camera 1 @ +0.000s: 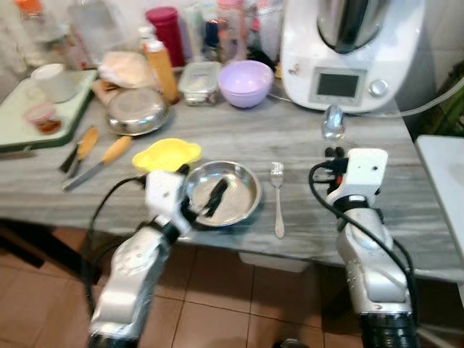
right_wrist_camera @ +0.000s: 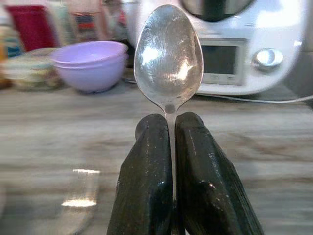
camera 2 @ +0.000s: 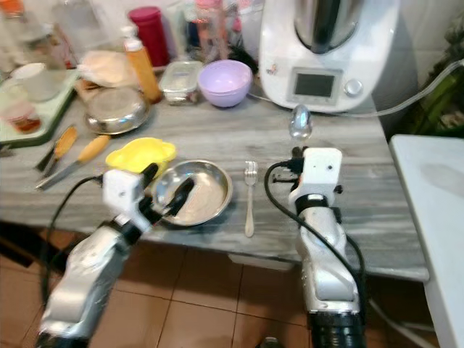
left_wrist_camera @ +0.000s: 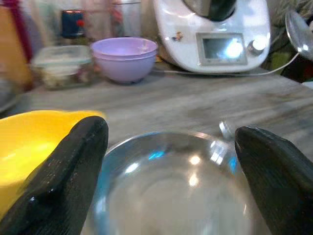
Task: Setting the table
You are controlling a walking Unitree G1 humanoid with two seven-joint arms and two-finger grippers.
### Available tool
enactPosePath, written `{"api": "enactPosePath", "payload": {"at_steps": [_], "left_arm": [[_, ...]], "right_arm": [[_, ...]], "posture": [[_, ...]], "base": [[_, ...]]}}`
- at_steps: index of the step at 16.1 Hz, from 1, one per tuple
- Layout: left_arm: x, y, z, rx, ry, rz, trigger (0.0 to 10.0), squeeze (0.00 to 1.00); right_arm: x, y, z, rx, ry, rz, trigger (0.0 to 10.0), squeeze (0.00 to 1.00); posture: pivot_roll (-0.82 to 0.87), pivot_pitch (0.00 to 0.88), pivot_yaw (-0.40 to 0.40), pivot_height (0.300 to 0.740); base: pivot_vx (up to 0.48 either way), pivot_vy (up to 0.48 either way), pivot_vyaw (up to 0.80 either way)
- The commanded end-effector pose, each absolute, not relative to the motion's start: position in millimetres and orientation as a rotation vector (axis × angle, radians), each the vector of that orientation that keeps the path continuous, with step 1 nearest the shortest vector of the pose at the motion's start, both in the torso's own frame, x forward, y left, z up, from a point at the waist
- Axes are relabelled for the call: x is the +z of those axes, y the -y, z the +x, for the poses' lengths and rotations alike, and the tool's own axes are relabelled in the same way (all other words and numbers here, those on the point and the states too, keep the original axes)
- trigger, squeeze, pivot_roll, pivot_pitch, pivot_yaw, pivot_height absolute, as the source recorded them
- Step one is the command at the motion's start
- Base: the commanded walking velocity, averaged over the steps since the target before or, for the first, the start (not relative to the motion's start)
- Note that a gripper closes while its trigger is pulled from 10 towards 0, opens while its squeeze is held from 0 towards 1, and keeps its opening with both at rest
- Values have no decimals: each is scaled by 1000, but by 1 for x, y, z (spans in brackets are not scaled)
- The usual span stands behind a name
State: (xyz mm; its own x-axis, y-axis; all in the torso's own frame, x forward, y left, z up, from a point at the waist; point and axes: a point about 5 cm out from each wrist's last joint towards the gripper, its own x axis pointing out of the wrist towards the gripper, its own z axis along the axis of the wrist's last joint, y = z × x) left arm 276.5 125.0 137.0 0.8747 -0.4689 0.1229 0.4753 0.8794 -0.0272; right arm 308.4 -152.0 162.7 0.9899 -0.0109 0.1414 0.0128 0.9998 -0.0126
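Right wrist view: fingers [right_wrist_camera: 146, 176] pinch shiny oval spoon [right_wrist_camera: 168, 54].

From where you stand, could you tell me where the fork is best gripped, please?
Grip the fork at mid-handle, from straight above. It lies flat on the table, tines away from the robot, handle bare, beside the steel plate; fingers straddling the thin handle suit.

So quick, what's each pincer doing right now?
Left pincer: open, fingers spread over the steel plate.
Right pincer: closed on the spoon, bowl pointing up.
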Motion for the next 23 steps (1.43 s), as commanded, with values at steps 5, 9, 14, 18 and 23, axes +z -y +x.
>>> {"api": "enactPosePath", "payload": {"at_steps": [5, 9, 14, 18, 23], "left_arm": [[125, -142, 251, -572, 23, -12, 10000, 0], [120, -143, 243, -653, -15, -24, 10000, 0], [86, -145, 238, -697, -77, -18, 10000, 0], [70, -147, 237, -714, -106, -27, 10000, 0], [54, -155, 236, -770, -116, -28, 10000, 0]], "right_arm": [[163, 150, 304, -23, 134, -12, 10000, 0], [157, 153, 304, -50, 80, 20, 10000, 0], [131, 158, 302, -53, -90, 125, 10000, 0], [127, 151, 300, -24, -133, 185, 10000, 0], [118, 150, 292, -14, -196, 230, 10000, 0]], "posture": [[-17, 120, 91, 740], [-13, 128, 89, 740], [-20, 140, 97, 740], [-21, 143, 93, 740], [-21, 143, 93, 740]], "base": [[0, 0, 0], [0, 0, 0], [0, 0, 0], [0, 0, 0], [0, 0, 0]]}}
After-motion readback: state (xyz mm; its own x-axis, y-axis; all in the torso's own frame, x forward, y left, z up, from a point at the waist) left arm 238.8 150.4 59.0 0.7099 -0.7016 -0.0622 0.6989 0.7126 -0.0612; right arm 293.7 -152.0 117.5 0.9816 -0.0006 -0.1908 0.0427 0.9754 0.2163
